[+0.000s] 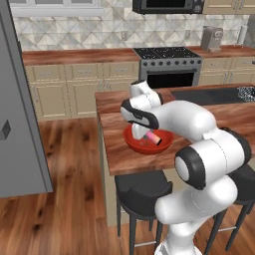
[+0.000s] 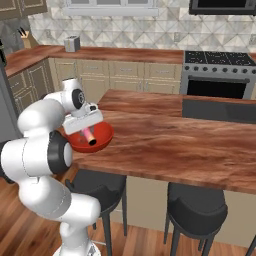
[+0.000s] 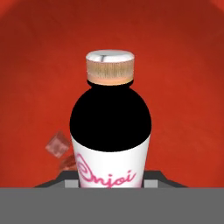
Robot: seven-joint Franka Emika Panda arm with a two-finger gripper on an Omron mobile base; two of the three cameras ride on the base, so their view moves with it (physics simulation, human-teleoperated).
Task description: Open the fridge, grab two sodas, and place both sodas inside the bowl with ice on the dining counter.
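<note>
The reddish-brown wood-topped table [image 1: 124, 159] carries a round red-orange bowl [image 1: 135, 144] near its corner, and a dark inset panel [image 2: 220, 111] sits farther along the top.

One black bottle [image 3: 110, 131] lies in one red-orange bowl [image 1: 134, 143]; two ice cubes [image 3: 56, 145] sit at its eight o'clock. Two black stools [image 2: 196, 209] stand under one dining counter [image 2: 190, 145].

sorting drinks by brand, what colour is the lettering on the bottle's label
Pink script on a white label on the bottle, clearest in the hand view.
</note>
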